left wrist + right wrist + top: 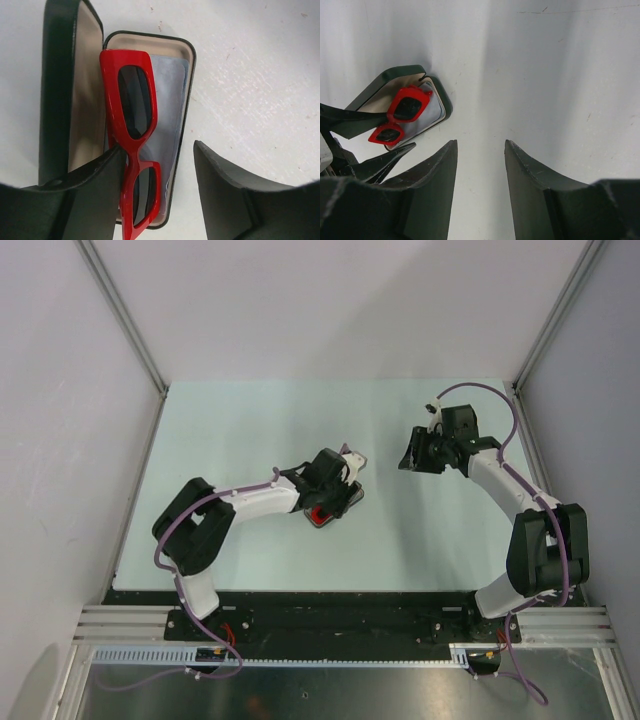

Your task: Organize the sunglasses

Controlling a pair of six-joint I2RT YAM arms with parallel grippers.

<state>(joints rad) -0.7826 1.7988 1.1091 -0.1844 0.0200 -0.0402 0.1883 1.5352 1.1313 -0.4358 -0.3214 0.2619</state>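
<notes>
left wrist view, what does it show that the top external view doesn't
Only left wrist: the pale blue cloth lying in the open case under the sunglasses. Only top external: the right gripper, open and well clear of the case, and the whole table. Both: the red sunglasses at the left gripper.

One pair of sunglasses (131, 150), one case (57, 100), one cloth (172, 100)

Sunglasses (131, 147): bright red frame, dark lenses. Case (57, 90): dark green shell, tan lining. Cloth (170, 100): plain pale blue. Table (250, 75): pale mint-white, faint dark specks.
</notes>
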